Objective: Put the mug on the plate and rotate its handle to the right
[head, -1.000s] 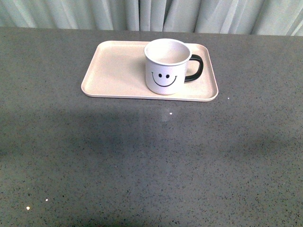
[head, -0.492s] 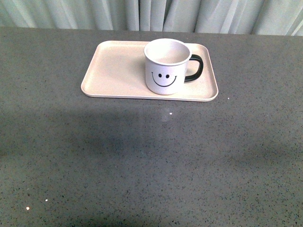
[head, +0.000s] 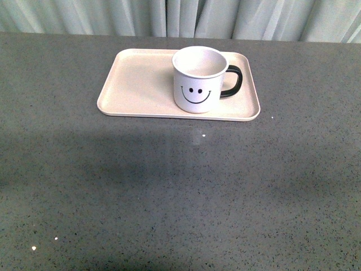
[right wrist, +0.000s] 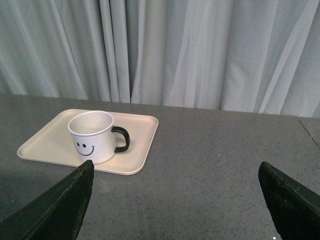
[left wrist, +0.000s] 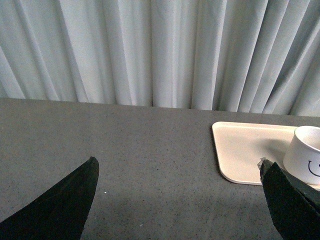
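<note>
The white mug [head: 197, 82] with its black smiley face stands upright on the right half of the pale beige-pink plate [head: 138, 84]. Its black handle [head: 233, 82] points to the right. Neither arm shows in the front view. In the left wrist view my left gripper [left wrist: 180, 200] is open over bare table, with the plate [left wrist: 245, 150] and the mug [left wrist: 306, 155] off to one side. My right gripper [right wrist: 175, 200] is open too, apart from the mug [right wrist: 92, 137], the handle [right wrist: 122, 139] and the plate [right wrist: 135, 145].
A grey speckled tabletop [head: 180, 192] spreads in front of the plate. Pale pleated curtains [head: 180, 17] hang along the table's far edge.
</note>
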Action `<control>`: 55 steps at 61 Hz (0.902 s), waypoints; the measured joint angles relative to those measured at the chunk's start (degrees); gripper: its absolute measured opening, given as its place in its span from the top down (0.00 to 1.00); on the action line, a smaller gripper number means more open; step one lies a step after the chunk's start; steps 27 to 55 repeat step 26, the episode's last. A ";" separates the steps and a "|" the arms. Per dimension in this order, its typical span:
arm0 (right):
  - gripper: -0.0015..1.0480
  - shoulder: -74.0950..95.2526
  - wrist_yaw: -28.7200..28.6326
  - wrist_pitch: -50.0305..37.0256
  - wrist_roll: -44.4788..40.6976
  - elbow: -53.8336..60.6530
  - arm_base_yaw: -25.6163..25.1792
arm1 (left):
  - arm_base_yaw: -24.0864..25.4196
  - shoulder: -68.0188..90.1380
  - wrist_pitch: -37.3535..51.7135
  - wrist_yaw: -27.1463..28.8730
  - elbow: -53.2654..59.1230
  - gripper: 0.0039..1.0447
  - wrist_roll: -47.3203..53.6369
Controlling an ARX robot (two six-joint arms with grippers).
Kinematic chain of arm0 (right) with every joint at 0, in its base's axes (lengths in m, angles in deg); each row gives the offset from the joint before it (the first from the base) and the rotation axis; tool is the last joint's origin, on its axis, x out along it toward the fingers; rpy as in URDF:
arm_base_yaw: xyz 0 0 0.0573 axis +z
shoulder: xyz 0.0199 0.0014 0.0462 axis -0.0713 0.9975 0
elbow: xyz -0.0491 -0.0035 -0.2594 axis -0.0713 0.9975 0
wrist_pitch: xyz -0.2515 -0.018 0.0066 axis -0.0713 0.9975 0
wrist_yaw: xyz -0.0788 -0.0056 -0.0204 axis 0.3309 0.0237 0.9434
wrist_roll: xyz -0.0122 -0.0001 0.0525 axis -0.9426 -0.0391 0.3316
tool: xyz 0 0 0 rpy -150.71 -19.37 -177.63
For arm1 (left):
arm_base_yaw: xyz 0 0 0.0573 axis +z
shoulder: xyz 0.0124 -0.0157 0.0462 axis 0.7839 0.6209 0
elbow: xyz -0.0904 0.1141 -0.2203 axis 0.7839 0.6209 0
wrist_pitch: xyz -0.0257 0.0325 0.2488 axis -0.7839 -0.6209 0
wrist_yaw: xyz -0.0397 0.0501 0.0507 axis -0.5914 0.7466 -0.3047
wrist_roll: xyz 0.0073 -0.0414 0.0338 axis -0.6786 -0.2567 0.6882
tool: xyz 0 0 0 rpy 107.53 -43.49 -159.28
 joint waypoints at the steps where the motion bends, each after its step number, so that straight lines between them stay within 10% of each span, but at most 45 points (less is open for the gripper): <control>1: 0.09 0.00 0.00 0.00 0.00 0.00 0.00 | 0.00 0.00 0.00 0.00 0.00 0.09 0.00; 55: 0.09 0.00 0.00 0.00 0.00 0.00 0.00 | 0.00 0.00 0.00 -0.02 0.00 0.09 0.00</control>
